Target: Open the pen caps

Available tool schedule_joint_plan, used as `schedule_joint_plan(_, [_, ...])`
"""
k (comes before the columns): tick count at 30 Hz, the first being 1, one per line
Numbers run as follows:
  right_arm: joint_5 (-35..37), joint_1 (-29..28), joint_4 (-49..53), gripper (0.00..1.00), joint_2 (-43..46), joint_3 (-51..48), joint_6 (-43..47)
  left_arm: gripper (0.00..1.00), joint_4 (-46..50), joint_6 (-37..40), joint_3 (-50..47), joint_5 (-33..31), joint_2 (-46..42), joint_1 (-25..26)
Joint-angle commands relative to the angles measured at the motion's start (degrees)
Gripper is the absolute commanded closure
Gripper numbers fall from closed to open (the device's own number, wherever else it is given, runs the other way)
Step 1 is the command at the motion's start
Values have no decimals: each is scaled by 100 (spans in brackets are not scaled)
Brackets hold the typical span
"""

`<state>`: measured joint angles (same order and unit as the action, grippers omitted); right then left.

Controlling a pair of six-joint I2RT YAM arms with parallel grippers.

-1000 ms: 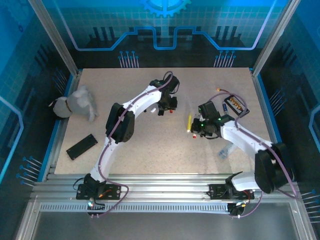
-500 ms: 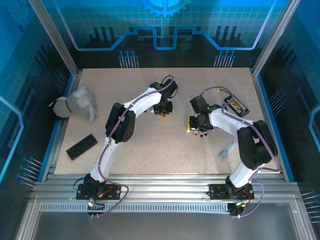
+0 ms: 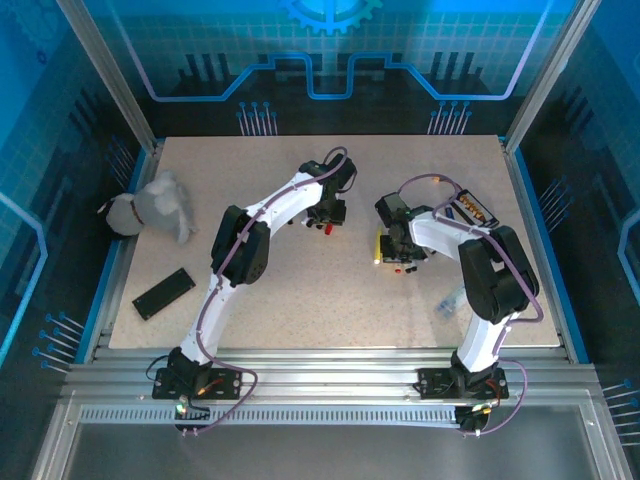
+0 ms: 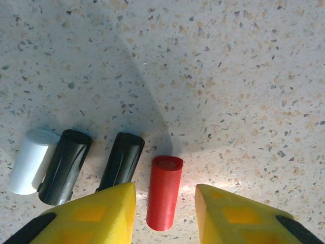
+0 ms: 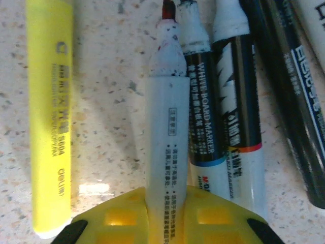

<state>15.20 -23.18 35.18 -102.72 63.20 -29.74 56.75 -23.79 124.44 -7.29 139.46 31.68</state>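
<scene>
Four pen caps lie in a row on the table in the left wrist view: a white cap [image 4: 30, 160], two black caps [image 4: 66, 165] [image 4: 121, 161] and a red cap [image 4: 166, 178]. My left gripper [image 4: 165, 189] is open astride the red cap, with gaps on both sides. From above, that gripper [image 3: 325, 215] hangs over the caps. My right gripper [image 5: 166, 195] is shut on an uncapped white pen with a red tip [image 5: 165, 127], which lies beside two uncapped whiteboard pens [image 5: 203, 117] [image 5: 236, 112]. A capped yellow pen [image 5: 51, 117] lies to its left.
Dark pens [image 5: 289, 101] lie at the right of the pen row. From above, a black slab [image 3: 163, 293] sits front left and a grey cloth bundle [image 3: 155, 205] at the left edge. A small box [image 3: 472, 208] and a clear object [image 3: 452, 298] lie to the right.
The left jaws have parted and the red cap now lies free on the table. The right arm has folded in and swung its gripper down beside the yellow pen.
</scene>
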Motion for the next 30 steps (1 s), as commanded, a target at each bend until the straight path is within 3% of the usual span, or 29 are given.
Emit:
schedule_joint_plan(1, [288, 67, 240, 80, -139, 188, -41, 64, 171, 49, 186, -66, 32, -30])
schedule_joint_plan(10, [345, 54, 379, 67, -102, 330, -67, 62, 117, 21, 194, 37, -325, -31])
schedule_joint_plan(17, [302, -121, 412, 67, 254, 466, -153, 62, -1, -45, 16, 207, -692, -33])
schedule_joint_plan(24, [-388, -299, -99, 68, 155, 492, -319, 60, -722, -342, -761, 1113, -1175, -86])
schedule_joint_plan(30, [-517, -362, -177, 67, -415, 781, -375, 60, -1153, -564, -1280, 1570, -1357, -92])
